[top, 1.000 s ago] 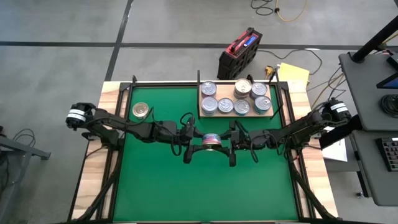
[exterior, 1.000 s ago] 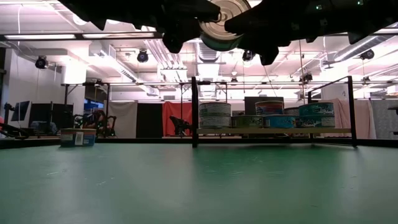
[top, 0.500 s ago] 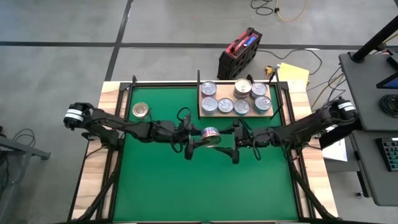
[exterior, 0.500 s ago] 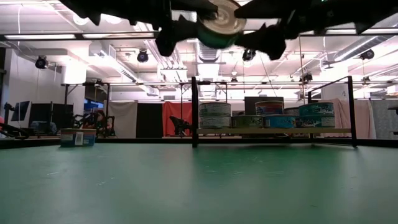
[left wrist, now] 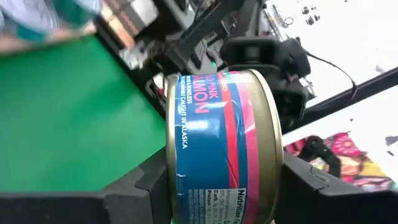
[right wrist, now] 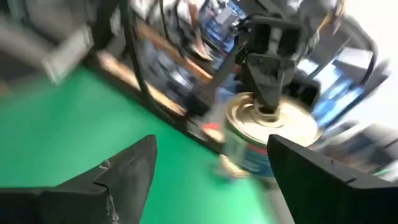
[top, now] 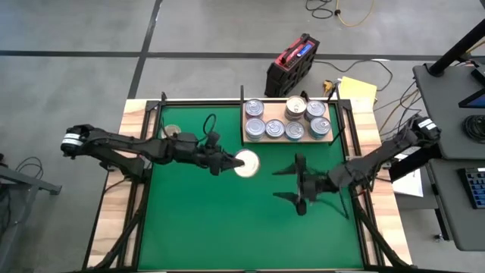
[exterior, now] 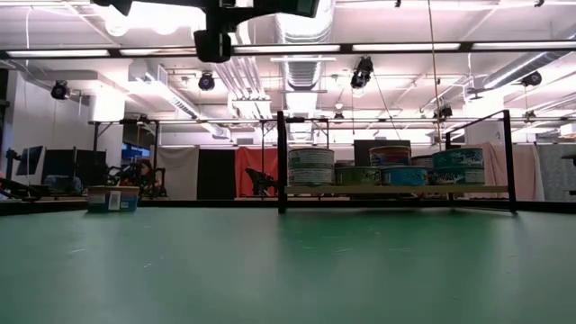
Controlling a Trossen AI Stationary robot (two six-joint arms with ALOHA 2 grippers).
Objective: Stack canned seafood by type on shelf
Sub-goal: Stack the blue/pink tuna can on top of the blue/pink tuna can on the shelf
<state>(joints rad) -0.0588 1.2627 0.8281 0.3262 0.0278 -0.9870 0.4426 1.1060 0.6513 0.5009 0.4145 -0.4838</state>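
A tin of canned seafood (left wrist: pixel 221 130) with a blue and pink label hangs above the middle of the green mat (top: pixel 242 227), with my left gripper (top: pixel 231 163) shut on it. My right gripper (top: pixel 292 184) hovers open to the tin's right, nothing between its fingers (right wrist: pixel 127 171). Several tins (top: pixel 294 130) stand on the pale wooden shelf (top: pixel 274 108) at the far right, several of them (exterior: pixel 389 155) stacked in twos. A lone tin (top: pixel 170 133) stands on its base on the mat at the far left, partly under my left arm. My left gripper pinches the tin by its two flat ends, one finger (right wrist: pixel 268 74) on the lid (right wrist: pixel 292 127), the other under the bottom. The fingers come level from the table's left. The tin hangs clear of the mat, lid up and somewhat tilted.
Black frame posts (exterior: pixel 282 162) stand round the mat and beside the shelf. A red and black case (top: pixel 292 64) lies on the floor beyond the far edge. The near half of the mat is bare green.
My right gripper has drawn back from the tin toward the table's right and near edges. My left gripper has risen, rolled, and gone a little toward the far left. The tin has turned from lying on its side to lid up, and rose out of the low view.
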